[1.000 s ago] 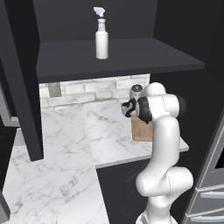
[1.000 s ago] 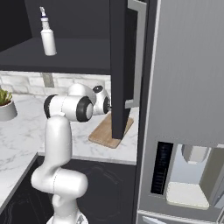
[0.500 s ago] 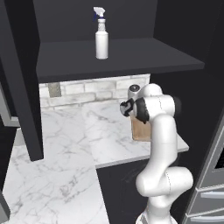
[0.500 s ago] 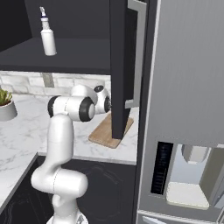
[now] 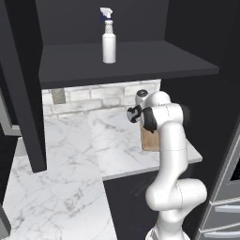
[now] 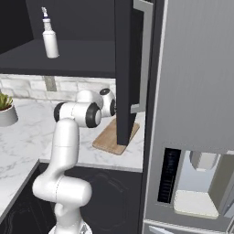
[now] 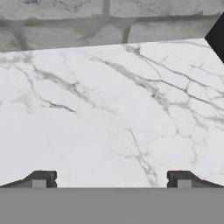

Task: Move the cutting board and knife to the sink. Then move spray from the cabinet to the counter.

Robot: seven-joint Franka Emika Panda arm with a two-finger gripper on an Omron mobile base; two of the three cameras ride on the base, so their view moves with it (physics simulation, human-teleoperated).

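The white spray (image 5: 108, 38) (image 6: 49, 38) stands upright on the shelf of the black cabinet (image 5: 136, 61). Below it, the wooden cutting board (image 5: 150, 139) (image 6: 109, 137) lies on the marble counter (image 5: 79, 140), partly hidden behind my arm. My gripper (image 7: 111, 178) hangs above the counter beside the board and faces the tiled back wall. It is open with nothing between its fingertips (image 7: 41, 178). In the left base view the gripper (image 5: 132, 114) sits just left of the board. The knife and the sink are out of view.
An open black cabinet door (image 6: 126, 68) hangs over the board's right end. A steel fridge (image 6: 196, 100) stands at the right. A potted plant (image 6: 5, 112) sits at the far left of the counter. An outlet (image 5: 58, 96) is set in the backsplash.
The arm has turned a little, carrying the hand slightly to the left above the counter. The gripper stays open and the spray and board have not moved.
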